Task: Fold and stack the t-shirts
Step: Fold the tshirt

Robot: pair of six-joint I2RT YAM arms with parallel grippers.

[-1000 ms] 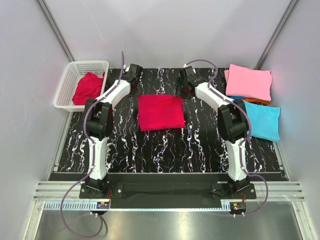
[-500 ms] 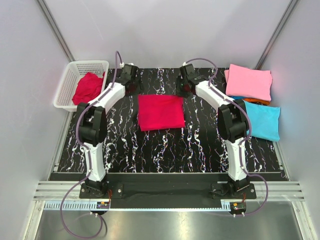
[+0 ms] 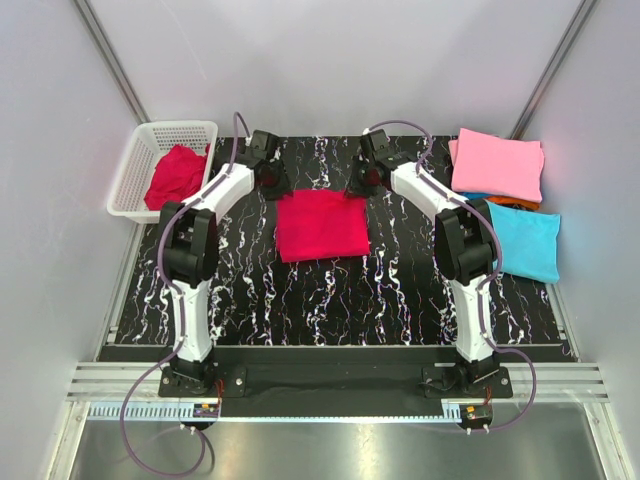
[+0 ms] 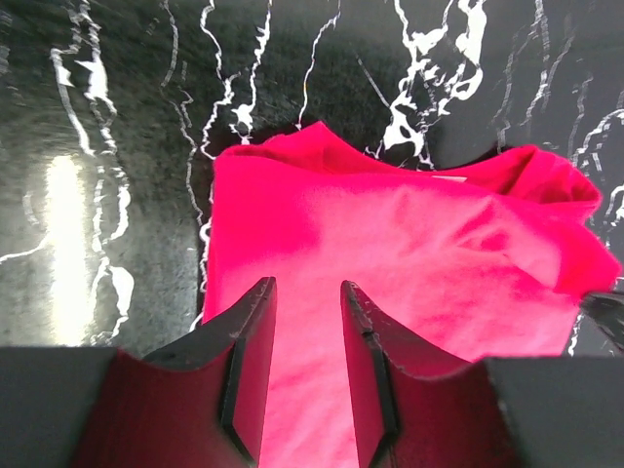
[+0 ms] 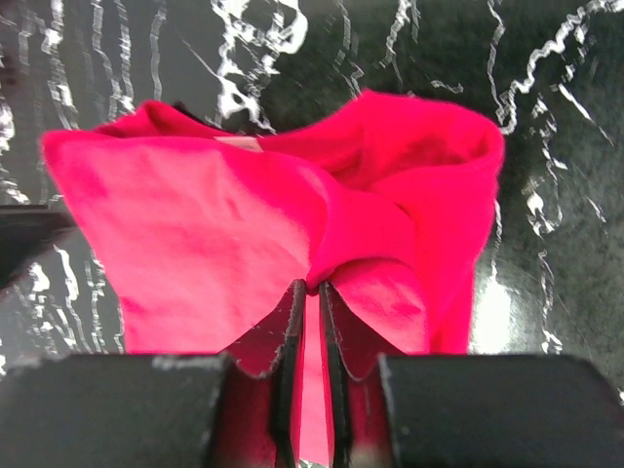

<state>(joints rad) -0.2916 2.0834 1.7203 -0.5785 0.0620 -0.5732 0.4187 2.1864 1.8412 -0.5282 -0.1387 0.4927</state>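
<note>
A folded crimson t-shirt [image 3: 321, 226] lies in the middle of the black marbled table. My left gripper [image 3: 277, 187] is at its far left corner. In the left wrist view that gripper [image 4: 307, 285] is open, its fingers a narrow gap apart over the flat red cloth [image 4: 409, 253]. My right gripper [image 3: 357, 187] is at the shirt's far right corner. In the right wrist view it [image 5: 312, 285] is shut on a puckered fold of the red shirt [image 5: 195, 234], and the corner bunches up beyond the tips.
A white mesh basket [image 3: 130, 170] at the far left holds a second crimson t-shirt [image 3: 175, 175]. At the right lie a folded pink shirt [image 3: 497, 163], an orange one [image 3: 515, 203] under it and a turquoise one [image 3: 525, 240]. Grey walls enclose the table.
Both grippers have shifted a little at the shirt's far corners. The right jaws have closed on the cloth. The left jaws have narrowed.
</note>
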